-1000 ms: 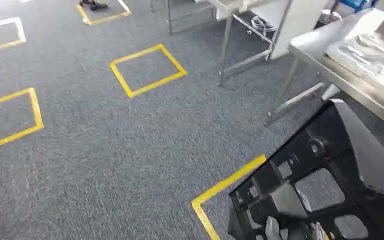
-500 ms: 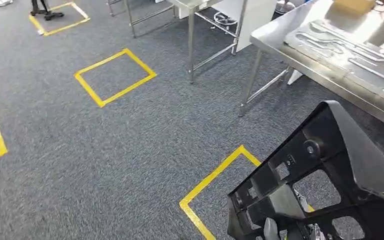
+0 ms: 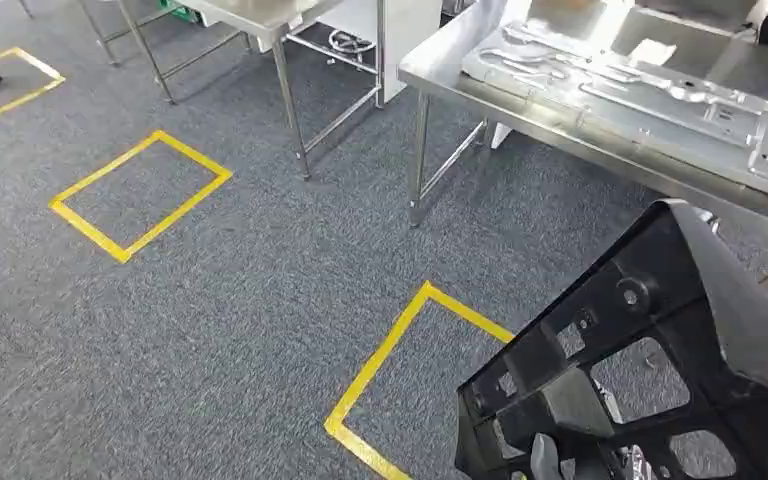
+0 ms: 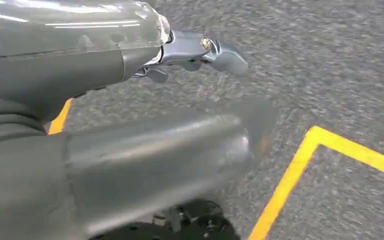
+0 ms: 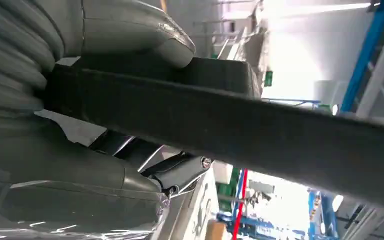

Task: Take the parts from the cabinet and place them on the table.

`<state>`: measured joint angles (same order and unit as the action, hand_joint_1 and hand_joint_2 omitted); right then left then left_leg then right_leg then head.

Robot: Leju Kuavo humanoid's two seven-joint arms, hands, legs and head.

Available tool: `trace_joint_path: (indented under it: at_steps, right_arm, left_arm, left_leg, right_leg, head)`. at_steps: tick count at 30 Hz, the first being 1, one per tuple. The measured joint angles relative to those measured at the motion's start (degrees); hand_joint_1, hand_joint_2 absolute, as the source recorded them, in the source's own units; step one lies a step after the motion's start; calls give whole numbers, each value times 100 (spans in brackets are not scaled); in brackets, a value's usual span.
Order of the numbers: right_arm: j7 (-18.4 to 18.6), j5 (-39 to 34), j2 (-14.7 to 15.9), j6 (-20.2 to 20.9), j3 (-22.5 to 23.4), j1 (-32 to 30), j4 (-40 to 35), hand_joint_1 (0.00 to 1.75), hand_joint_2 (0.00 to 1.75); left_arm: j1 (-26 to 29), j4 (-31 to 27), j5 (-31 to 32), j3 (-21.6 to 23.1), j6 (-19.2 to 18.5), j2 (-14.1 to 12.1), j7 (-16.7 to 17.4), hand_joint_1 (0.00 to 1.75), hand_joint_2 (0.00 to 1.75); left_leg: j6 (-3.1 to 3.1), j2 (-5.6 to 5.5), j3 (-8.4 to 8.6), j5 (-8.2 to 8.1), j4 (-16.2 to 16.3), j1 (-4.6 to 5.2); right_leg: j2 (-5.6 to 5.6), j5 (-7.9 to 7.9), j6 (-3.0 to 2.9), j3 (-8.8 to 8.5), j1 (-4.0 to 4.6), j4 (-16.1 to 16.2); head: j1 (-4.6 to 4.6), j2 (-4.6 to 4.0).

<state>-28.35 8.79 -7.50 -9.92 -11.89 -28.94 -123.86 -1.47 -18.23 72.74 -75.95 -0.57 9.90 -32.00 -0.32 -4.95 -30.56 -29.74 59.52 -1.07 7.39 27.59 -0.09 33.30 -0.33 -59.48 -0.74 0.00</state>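
Observation:
A big black plastic part, a frame with several cut-out openings, fills the lower right of the head view, tilted up off the floor. My right hand grips its edge, thumb on one side and fingers on the other. Some of its fingers show through the part's openings at the picture's bottom edge. My left hand hangs over the grey carpet with its fingers apart and nothing in it. The steel table stands ahead to the right, beyond the part.
A large embossed metal panel lies on the steel table. A second steel table stands further back on the left. Yellow tape squares mark the grey carpet. The table legs stand on open floor.
The camera has swung: the steel table and floor squares have slid left and the tabletop shows more fully. The black part stays held at the same place in the picture.

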Motion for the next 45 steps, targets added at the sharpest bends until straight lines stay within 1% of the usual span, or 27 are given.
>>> trace_joint_path:
  at_steps: [2, 3, 4, 5, 7, 9, 10, 12, 13, 14, 18, 20, 21, 23, 25, 27, 28, 29, 33, 34, 35, 36, 38, 39, 41, 43, 45]
  right_arm:
    - [4, 2, 7, -17, -22, -12, -2, 175, 175]
    - [9, 4, 13, -28, -28, -5, -2, 175, 175]
    - [13, 7, 17, -37, -30, -21, -4, 175, 175]
    - [13, 7, 26, -41, -35, 0, -4, 175, 175]
    - [20, 9, 39, -41, -44, 28, -4, 175, 175]
    - [24, 9, 46, -44, -44, 22, 11, 175, 175]
    - [28, 9, 52, -46, -44, 22, 20, 175, 175]
    - [33, 11, 66, -59, -46, 24, 26, 175, 175]
    - [35, 18, 68, -66, -48, 27, 26, 175, 175]
    - [42, 24, 72, -77, -57, 54, 26, 175, 175]
    - [63, 52, 83, -85, -72, 51, 26, 175, 175]
    - [61, 55, 83, -85, -83, 60, 26, 175, 175]
    - [68, 57, 85, -85, -85, 84, 26, 175, 175]
    - [66, 57, 85, -83, -85, 85, 28, 175, 175]
    - [68, 57, 87, -83, -85, 85, 37, 175, 175]
    - [68, 57, 87, -83, -85, 87, 39, 175, 175]
    - [68, 57, 87, -83, -85, 87, 39, 175, 175]
    - [68, 57, 87, -83, -85, 90, 44, 175, 175]
    - [85, 61, 92, -92, -98, 83, 44, 175, 175]
    - [92, 61, 98, -98, -98, 84, 44, 175, 175]
    - [94, 72, 98, -155, -98, 82, 41, 175, 175]
    - [120, 103, 98, -223, -98, 102, 44, 175, 175]
    - [208, 162, 98, -383, -98, 94, 46, 175, 175]
    - [229, 162, 98, -439, -98, 83, 48, 175, 175]
    - [251, 162, 98, -505, -85, 74, 48, 175, 175]
    - [271, 164, 96, -518, -74, 74, 37, 175, 175]
    - [304, 195, 94, -514, -72, 88, 37, 175, 175]
  left_arm:
    - [-7, 0, 0, -9, -26, 0, -9, 0, 0]
    - [-11, 0, 0, -9, -39, 15, -13, 0, 0]
    - [-23, 0, 2, -11, -48, 11, -13, 0, 0]
    - [-20, 0, 2, -17, -48, 9, -20, 0, 0]
    - [10, 0, 2, -31, -48, 4, -20, 0, 0]
    - [16, 0, 2, -37, -48, 0, -20, 0, 0]
    - [9, 0, 4, -42, -48, -2, -20, 0, 0]
    - [-6, 0, 13, -50, -48, 0, -26, 0, 0]
    - [-9, 0, 13, -59, -44, 0, -31, 0, 0]
    - [-8, 0, 17, -70, -30, 2, -42, 0, 0]
    - [-77, 0, 31, -85, -26, 0, -48, 0, 0]
    - [-76, 0, 31, -98, -24, -13, -59, 0, 0]
    - [-73, 0, 31, -109, -26, -13, -59, 0, 0]
    - [-48, 0, 35, -120, -26, -13, -57, 0, 0]
    - [-28, 0, 48, -122, -26, -15, -55, 0, 0]
    - [-32, 0, 55, -125, -26, -24, -57, 0, 0]
    - [-26, 0, 57, -127, -26, -26, -57, 0, 0]
    - [-28, 0, 61, -129, -31, -28, -55, 0, 0]
    - [-55, 0, 76, -131, -46, -28, -48, 0, 0]
    - [-63, 0, 79, -131, -59, -6, -50, 0, 0]
    - [-63, 0, 74, -131, -83, -15, -50, 0, 0]
    - [-50, 0, 66, -136, -123, -18, -50, 0, 0]
    - [-35, 0, 50, -162, -190, -24, -48, 0, 0]
    - [-20, 0, 46, -170, -205, -26, -46, 0, 0]
    - [-8, 0, 39, -177, -236, -26, -44, 0, 0]
    - [-15, 0, 39, -179, -254, -24, -44, 0, 0]
    - [-26, 0, 57, -184, -264, -20, -42, 0, 0]
  left_leg:
    - [69, 122, 34, 11, -15, 49]
    - [129, 214, 47, 57, -92, -24]
    - [160, 289, 68, 73, -124, -18]
    - [194, 357, 78, 80, -147, -16]
    - [208, 545, 73, 66, -146, 6]
    - [203, 726, 87, 39, -145, 7]
    - [194, 801, 105, 21, -145, 7]
    - [171, 943, 173, -28, -148, 8]
    - [146, 999, 221, -55, -150, 11]
    - [95, 1059, 229, -95, -141, 55]
    - [-24, 1326, 405, -150, -245, 78]
    - [-60, 753, 291, -393, 93, 33]
    - [-60, 618, 92, -619, 498, 32]
    - [-80, 545, -398, -971, 1409, 29]
    - [-85, 543, -575, -767, 1527, 29]
    - [-65, 472, -287, -141, 654, 23]
    - [-54, 296, -111, 117, 170, 4]
    - [-34, 16, -67, 40, 37, -11]
    - [114, 253, -40, 103, -48, 35]
    - [170, 355, -22, 146, -107, -15]
    - [205, 385, -9, 156, -142, -6]
    - [238, 423, -5, 134, -159, 2]
    - [231, 528, -6, 92, -157, 14]
    - [221, 572, 1, 71, -155, 14]
    - [198, 640, 58, 24, -155, 13]
    - [173, 681, 172, -37, -161, 13]
    - [95, 704, 220, -113, -160, 42]
  right_leg:
    - [140, -39, 81, 22, -21, 42]
    - [160, -34, 107, 28, -6, 22]
    - [-234, 36, 118, 65, 21, -76]
    - [-506, 216, 142, 198, 30, -335]
    - [-680, 637, 192, 665, -4, -1226]
    - [-708, 675, 221, 913, -34, -1659]
    - [-723, 501, 225, 835, -46, -1480]
    - [-854, 0, 184, 335, -36, -549]
    - [-1154, -162, 125, 56, 5, -50]
    - [-1358, -52, 76, 9, 87, 55]
    - [-1017, -74, -27, 5, 73, 140]
    - [-899, -128, -105, -57, -6, 205]
    - [-828, -126, -116, -50, -8, 204]
    - [-654, -117, -132, -47, 1, 194]
    - [-453, -103, -128, -59, 3, 171]
    - [-267, -68, -96, -80, -8, 124]
    - [-198, -43, -72, -80, -13, 86]
    - [-140, -21, -42, -49, -9, 52]
    - [89, -64, 113, 9, -17, 81]
    - [47, -38, 127, 4, -34, 41]
    - [-321, 97, 147, 80, 13, -127]
    - [-531, 312, 176, 279, 6, -486]
    - [-688, 654, 221, 732, -29, -1349]
    - [-706, 678, 231, 866, -45, -1588]
    - [-726, 350, 231, 737, -59, -1291]
    - [-771, -158, 173, 184, -50, -260]
    - [-868, -32, 93, -8, 14, 100]
  head:
    - [11, 0]
    - [15, 0]
    - [5, 0]
    - [-55, 0]
    - [-50, 0]
    - [-52, 0]
    - [-55, 0]
    - [-55, 0]
    - [-55, 0]
    - [-52, 0]
    - [-44, 0]
    - [-16, 0]
    - [2, 0]
    - [4, 0]
    - [9, 0]
    - [11, 0]
    - [11, 0]
    - [4, 0]
    - [4, 0]
    - [4, 0]
    - [-21, 0]
    - [-53, 0]
    - [-50, 0]
    - [-46, 0]
    - [-48, 0]
    - [-50, 0]
    - [-39, 0]
